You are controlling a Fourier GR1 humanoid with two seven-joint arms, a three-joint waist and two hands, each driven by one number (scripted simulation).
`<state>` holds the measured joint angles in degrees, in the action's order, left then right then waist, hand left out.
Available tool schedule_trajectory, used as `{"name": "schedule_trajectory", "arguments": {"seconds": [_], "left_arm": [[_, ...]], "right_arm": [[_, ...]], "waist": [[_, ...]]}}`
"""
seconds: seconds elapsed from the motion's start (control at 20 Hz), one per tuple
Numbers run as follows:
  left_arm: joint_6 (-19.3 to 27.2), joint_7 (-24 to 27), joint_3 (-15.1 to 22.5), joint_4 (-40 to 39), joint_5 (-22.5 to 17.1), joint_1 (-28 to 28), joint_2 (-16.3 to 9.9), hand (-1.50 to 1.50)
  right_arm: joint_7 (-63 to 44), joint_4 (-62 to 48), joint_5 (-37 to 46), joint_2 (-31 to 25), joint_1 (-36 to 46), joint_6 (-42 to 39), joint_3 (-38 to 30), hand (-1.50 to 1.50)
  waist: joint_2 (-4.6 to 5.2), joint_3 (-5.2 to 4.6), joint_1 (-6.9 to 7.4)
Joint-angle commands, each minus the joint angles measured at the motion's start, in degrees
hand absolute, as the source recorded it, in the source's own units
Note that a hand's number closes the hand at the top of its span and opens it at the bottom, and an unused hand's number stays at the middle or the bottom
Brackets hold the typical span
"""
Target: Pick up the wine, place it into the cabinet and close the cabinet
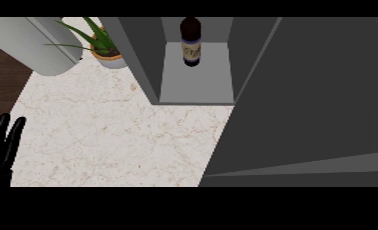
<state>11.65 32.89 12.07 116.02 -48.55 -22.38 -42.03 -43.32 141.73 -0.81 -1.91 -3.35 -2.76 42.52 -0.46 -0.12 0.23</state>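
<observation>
At the far left edge of the head view the black left hand (10, 141) shows beside the counter's rim, its fingers straight and pointing up, holding nothing; it is resting there, well apart from everything else. The pale speckled marble-look counter top (111, 134) spreads out from it. Toward the back left lies a large light grey rounded cylinder (37, 44), possibly an appliance or a container, though the view does not let me say which. Just beside it stands a green spiky plant in a small tan pot (103, 49), close against the cabinet's left wall.

Next comes the dark grey open cabinet (144, 59), and upright on its lighter grey shelf, toward the back, stands the dark glass wine bottle with a pale label (191, 41). No hand touches it. The placing step looks done.

To the right, a broad dark grey cabinet door panel (303, 99) swings out toward the viewer and fills most of that side, so the cabinet is not yet shut. The right hand shows nowhere; it may be hidden behind the door, and whether its fingers are spread or curled cannot be told.

The step in hand, by my reading, is closing. The next move calls for a hand set against the door's outer face, pushing it round to the left across the opening until it meets the cabinet's front edge, with the bottle left undisturbed
</observation>
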Motion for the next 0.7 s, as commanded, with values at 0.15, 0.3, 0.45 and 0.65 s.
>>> {"name": "schedule_trajectory", "arguments": {"seconds": [0.15, 0.3, 0.45, 0.65], "left_arm": [[-5.71, -2.61, -7.04, -1.31, -4.56, -0.55, -3.19, -1.50], [-5.30, -3.22, -6.65, -0.45, -3.48, 0.42, -2.90, -1.50], [-8.00, -1.83, -6.35, -3.97, -3.18, -0.58, -1.46, -1.50], [-7.00, -6.48, -8.43, 1.50, -6.30, 0.12, -3.11, -1.50]], "right_arm": [[-0.08, 0.65, 7.34, 1.74, 4.70, 9.01, 14.60, 1.50], [3.03, -5.32, 7.84, 1.76, 11.24, 14.16, 14.22, 1.50], [3.20, -7.56, 11.60, 1.75, 15.17, 19.47, 17.62, 1.50], [1.05, -11.19, 11.64, 1.61, 24.06, 22.41, 12.78, 1.50]], "waist": [[-0.22, -0.08, -0.10], [0.03, -0.07, 0.45], [-0.07, -0.15, 0.39], [0.08, -0.08, 1.54]]}}
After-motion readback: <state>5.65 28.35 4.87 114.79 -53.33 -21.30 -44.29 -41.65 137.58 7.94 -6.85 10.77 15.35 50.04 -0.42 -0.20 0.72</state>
